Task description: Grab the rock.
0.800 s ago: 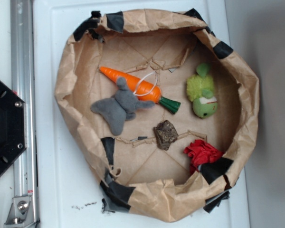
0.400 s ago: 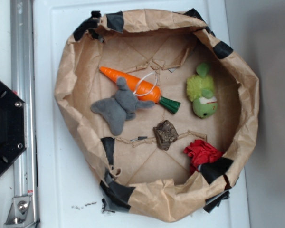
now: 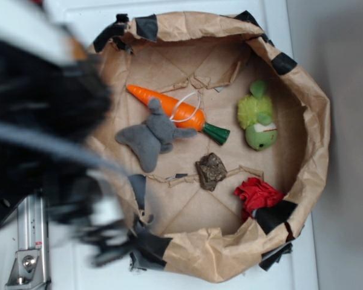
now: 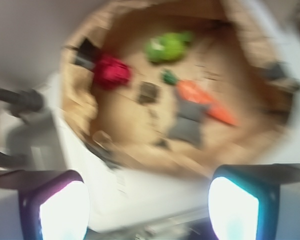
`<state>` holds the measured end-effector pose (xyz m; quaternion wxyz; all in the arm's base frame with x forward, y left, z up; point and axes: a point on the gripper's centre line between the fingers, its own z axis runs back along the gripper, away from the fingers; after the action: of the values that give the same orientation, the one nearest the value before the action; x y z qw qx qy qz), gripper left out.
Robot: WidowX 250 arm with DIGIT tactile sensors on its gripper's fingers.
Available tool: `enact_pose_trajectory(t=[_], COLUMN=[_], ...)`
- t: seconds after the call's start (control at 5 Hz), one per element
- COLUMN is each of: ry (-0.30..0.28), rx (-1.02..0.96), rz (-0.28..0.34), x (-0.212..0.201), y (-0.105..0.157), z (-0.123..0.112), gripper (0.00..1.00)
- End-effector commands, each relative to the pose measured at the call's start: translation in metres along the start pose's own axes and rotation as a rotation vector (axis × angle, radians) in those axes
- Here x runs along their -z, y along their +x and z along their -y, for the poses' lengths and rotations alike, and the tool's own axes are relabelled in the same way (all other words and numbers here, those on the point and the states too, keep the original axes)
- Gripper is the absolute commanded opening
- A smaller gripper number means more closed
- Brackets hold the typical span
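A dark motion-blurred arm smears over the exterior view's left side, hiding the paper-lined basket's left rim and the desk there, while the whole wrist view is blurred, leaving the rock a vague blotch.

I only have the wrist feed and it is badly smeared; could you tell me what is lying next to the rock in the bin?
Observer: In the exterior view the rock lies alone on the floor of the paper bin, touching none of the toys.
Operator: Which toy is the grey blur?
Observer: A grey plush animal, lying against an orange carrot toy.
Operator: Where is the arm?
Observer: The arm is a dark blur over the bin's left rim; its gripper cannot be made out there.
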<state>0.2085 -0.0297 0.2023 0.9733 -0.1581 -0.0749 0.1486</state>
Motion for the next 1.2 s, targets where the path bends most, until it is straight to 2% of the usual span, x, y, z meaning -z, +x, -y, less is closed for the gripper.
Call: enact_pose_trajectory(t=[0.0,0.2,0.4,0.6,0.8,1.0], ry=[0.093,0.221,0.253,0.238,0.210,0.112], rx=[-0.221,-0.175,-0.116,-0.047,0.000,0.107], rz=[0.158,0.153,0.112,0.076,0.070,0.046], x=[0.050,0.093,0.133,0.159,0.169,0.171], y=[0.047,0.055,0.056,0.053,0.055,0.058], z=[-0.014,-0.024,-0.031,-0.027,-0.020,-0.012], gripper=[1.00,1.00,1.00,1.00,0.93,0.19])
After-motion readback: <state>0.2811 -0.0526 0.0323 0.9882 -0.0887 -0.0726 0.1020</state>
